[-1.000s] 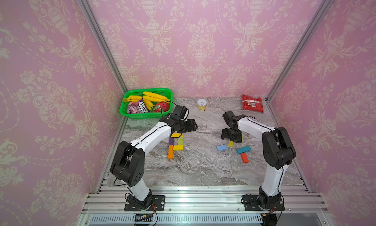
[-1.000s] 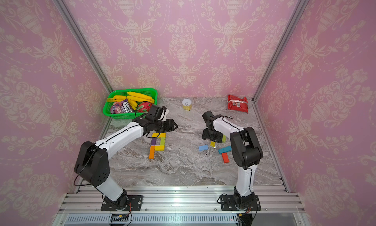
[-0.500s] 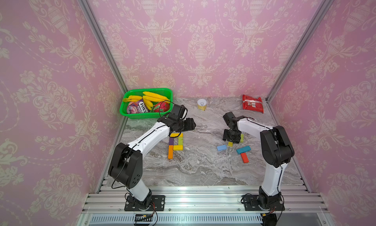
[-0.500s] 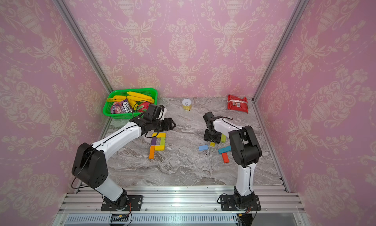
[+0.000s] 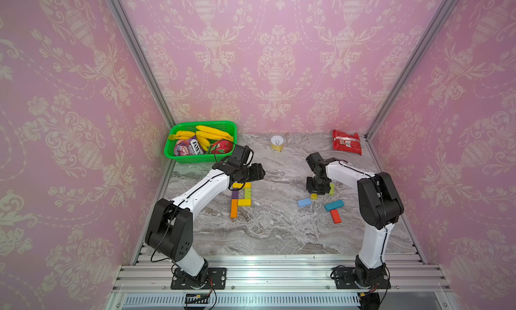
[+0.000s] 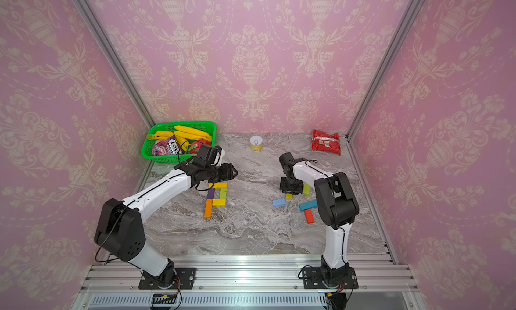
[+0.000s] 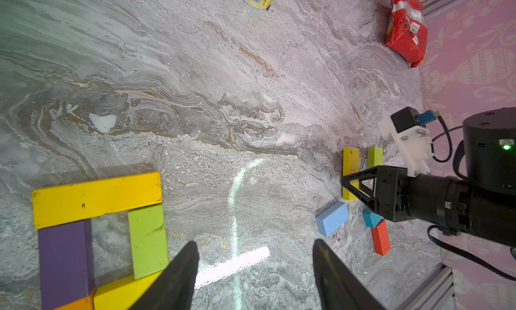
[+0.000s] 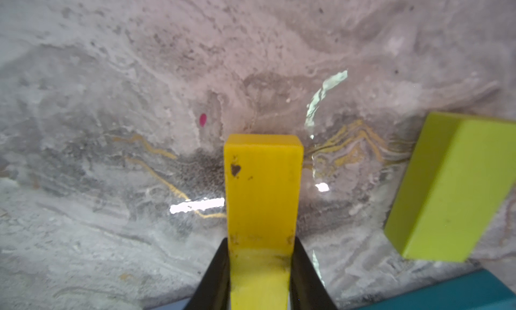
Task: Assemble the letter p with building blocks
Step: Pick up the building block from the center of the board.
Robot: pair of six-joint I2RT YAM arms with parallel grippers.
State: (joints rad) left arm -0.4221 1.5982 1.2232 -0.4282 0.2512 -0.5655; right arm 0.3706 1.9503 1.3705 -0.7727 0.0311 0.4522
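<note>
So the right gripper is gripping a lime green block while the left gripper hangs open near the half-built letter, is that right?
Not quite: the right gripper grips a yellow block, as the right wrist view shows; the lime green block lies loose beside it. The left gripper does hang open near the half-built letter.

Wide left jaws, clamped right jaws.

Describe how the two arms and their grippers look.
Both arms, left arm and right arm, have white tubular links, bulky black joint housings and thin black cables running outside. The left gripper and right gripper have black tapering fingers. A white bracket carries the right wrist camera; a green light glows on a joint.
</note>
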